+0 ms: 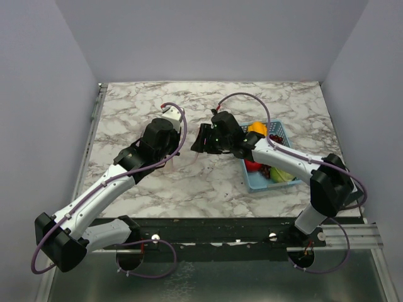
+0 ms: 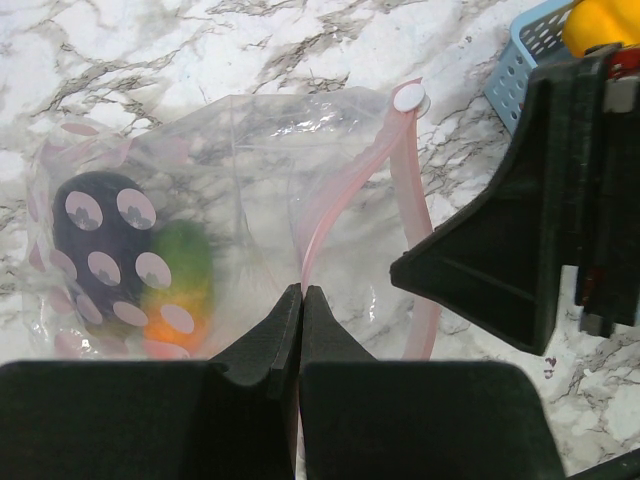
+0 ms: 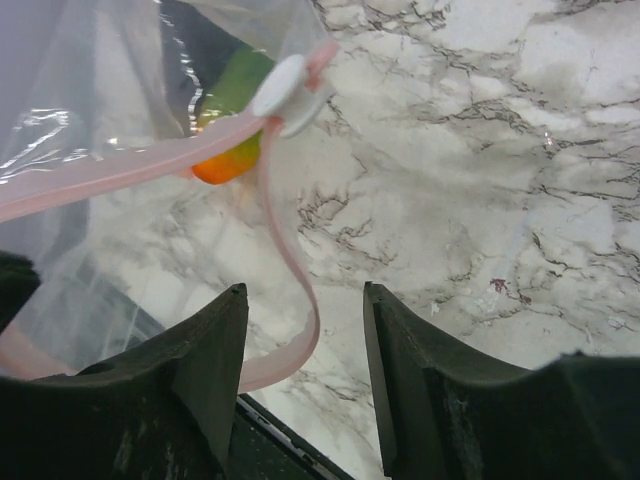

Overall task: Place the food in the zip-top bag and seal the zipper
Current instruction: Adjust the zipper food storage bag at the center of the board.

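In the left wrist view the clear zip-top bag point(image 2: 250, 170) hangs from my left gripper above the marble. Inside it are a dark purple piece point(image 2: 95, 240) and a green-and-orange piece point(image 2: 180, 285) of food. My left gripper point(image 2: 301, 292) is shut on the bag's mouth edge, where the pink zipper point(image 2: 345, 190) runs into the jaws. My right gripper point(image 3: 305, 290) is open, and a loop of the zipper strip point(image 3: 290, 330) hangs between its fingers, touching neither. The white slider point(image 3: 285, 85) sits at the strip's far end. More food point(image 1: 257, 128) lies in the blue basket.
The light-blue basket point(image 1: 258, 181) stands on the right of the table under my right arm, holding yellow, red, green and dark red pieces. The two grippers are close together near the table's middle. Grey walls enclose the table on three sides.
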Tool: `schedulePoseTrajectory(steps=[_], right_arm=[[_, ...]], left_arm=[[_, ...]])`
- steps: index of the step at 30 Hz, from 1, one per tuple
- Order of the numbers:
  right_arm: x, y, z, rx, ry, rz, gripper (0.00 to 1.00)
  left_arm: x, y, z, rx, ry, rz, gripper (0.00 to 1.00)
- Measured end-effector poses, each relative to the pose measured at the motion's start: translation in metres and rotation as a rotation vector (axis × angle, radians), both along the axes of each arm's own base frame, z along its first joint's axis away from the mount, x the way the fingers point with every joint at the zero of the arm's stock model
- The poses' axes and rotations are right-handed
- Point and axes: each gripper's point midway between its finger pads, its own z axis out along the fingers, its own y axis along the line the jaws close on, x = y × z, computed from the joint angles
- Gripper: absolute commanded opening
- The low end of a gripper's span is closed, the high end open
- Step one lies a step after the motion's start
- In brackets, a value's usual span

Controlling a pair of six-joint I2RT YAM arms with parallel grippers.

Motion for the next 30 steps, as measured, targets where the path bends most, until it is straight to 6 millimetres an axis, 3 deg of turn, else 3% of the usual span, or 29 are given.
schedulePoseTrajectory(steps=[4, 10, 18, 23, 30], right_arm=[[0.002, 0.003, -0.018, -0.018, 0.037, -0.010, 0.39], [0.003, 0.005, -0.027, -0.014, 0.064, -0.025, 0.01], [0.002, 0.004, -0.020, -0.010, 0.054, -0.021, 0.01], [-0.002, -0.005, 0.015, 0.005, -0.015, -0.007, 0.01], [0.000, -0.016, 0.087, 0.037, -0.157, -0.005, 0.01]], left_arm=[[0.000, 0.000, 0.000, 0.000, 0.000, -0.001, 0.00], [0.000, 0.000, 0.000, 0.000, 0.001, -0.001, 0.00], [-0.006, -0.003, 0.001, -0.021, 0.009, -0.024, 0.00], [-0.013, -0.001, 0.018, -0.040, 0.007, -0.031, 0.00], [-0.017, -0.001, 0.072, -0.095, -0.038, -0.035, 0.00]])
